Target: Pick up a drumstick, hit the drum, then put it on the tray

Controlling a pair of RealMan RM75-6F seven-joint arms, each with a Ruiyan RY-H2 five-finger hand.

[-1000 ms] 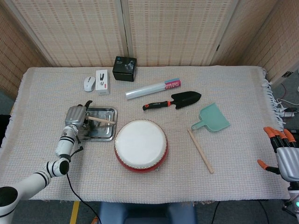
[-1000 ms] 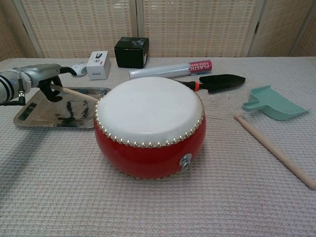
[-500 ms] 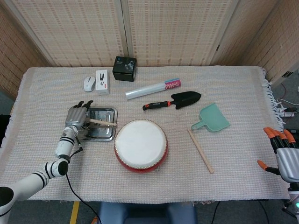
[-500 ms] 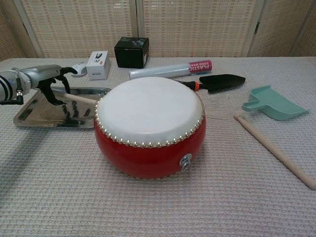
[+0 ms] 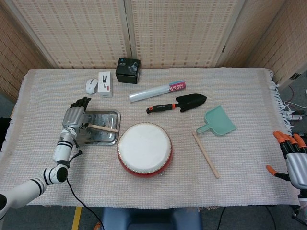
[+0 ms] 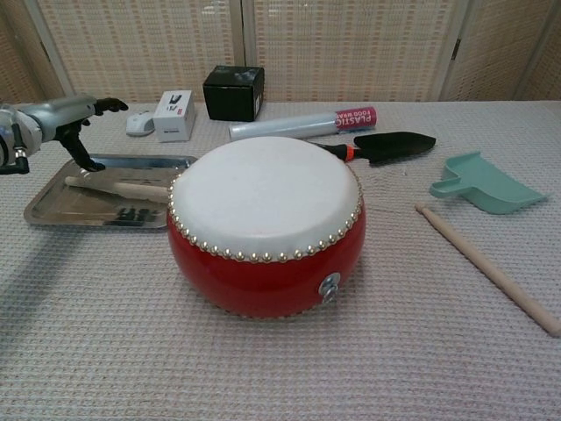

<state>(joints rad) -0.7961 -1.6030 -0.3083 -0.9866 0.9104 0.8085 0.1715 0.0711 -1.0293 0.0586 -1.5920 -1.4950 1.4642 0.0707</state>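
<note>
Left hand fingers spread, released, above tray; drumstick in tray; right hand empty, fingers apart

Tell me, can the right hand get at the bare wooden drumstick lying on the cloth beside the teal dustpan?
Probably yes. The right hand hangs open off the table's right edge, and only bare cloth lies between it and the wooden drumstick; the teal dustpan sits behind the stick.

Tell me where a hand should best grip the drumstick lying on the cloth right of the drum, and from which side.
Probably around the middle of the drumstick, coming from above: it lies flat on the cloth with free space along both long sides, clear of the drum and just short of the teal scoop.
</note>
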